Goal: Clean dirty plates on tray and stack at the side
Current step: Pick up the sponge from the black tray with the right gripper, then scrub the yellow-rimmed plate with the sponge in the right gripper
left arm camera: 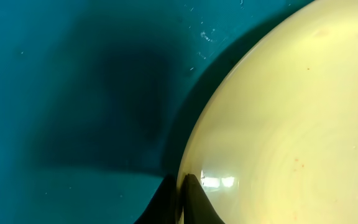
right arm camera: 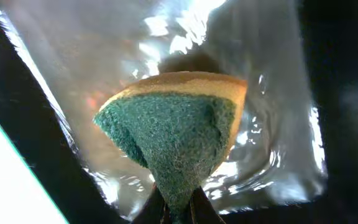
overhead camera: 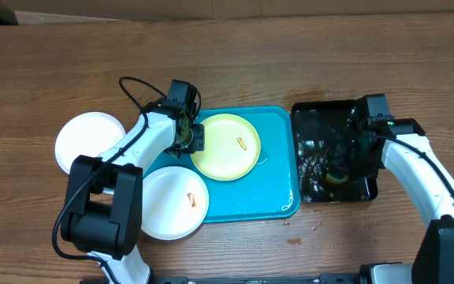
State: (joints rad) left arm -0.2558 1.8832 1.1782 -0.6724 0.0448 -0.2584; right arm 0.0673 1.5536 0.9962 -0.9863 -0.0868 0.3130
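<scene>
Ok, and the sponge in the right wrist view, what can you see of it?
The sponge has a yellow foam body and a green scouring face turned to the camera. The right pincer is shut on its lower end, squeezing it into a fan shape. It hangs over the glossy black tray, which holds water; contact with the water is unclear.

You get even, bright light on the large turquoise-blue rectangular plastic tray (overhead camera: 278, 185). Right of it, white glare speckles the glossy black tray (overhead camera: 321, 110). Your left wrist view shows a soft-edged shadow across the turquoise floor.
</scene>
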